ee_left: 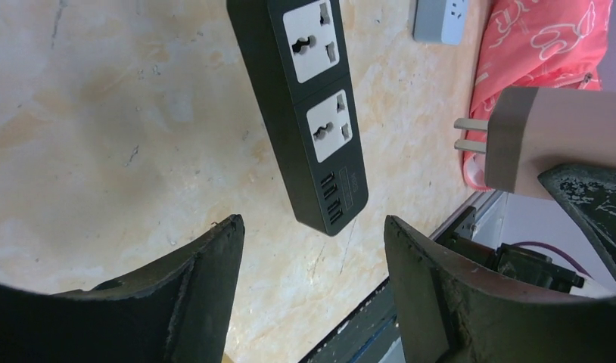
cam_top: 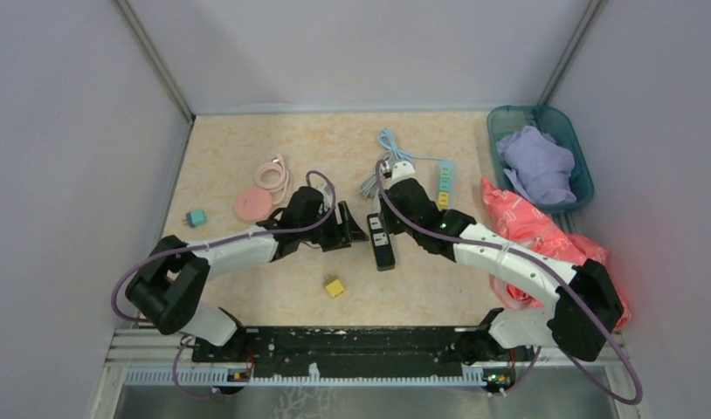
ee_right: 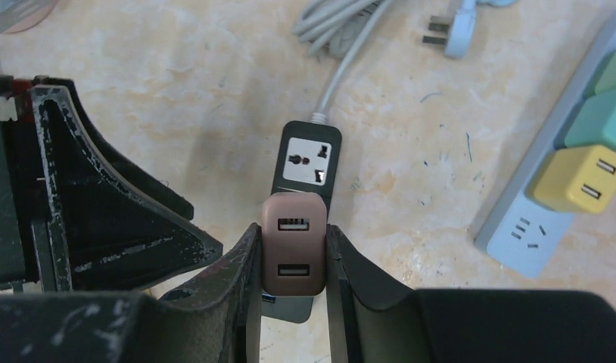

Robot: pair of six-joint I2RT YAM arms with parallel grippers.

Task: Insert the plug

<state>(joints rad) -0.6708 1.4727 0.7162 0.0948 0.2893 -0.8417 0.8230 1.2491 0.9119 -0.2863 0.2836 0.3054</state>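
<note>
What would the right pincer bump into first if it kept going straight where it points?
Most likely the black power strip: the right pincer, shut on a brownish charger plug, points down over it. The plug would touch first; how far off is unclear.

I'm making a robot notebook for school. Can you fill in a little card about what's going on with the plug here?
right gripper: shut on the brown plug
left gripper: open, holding nothing, near the end of the black power strip
plug: in the air by the power strip, prongs not in a socket yet
power strip: lying flat on the table, both sockets free
</note>
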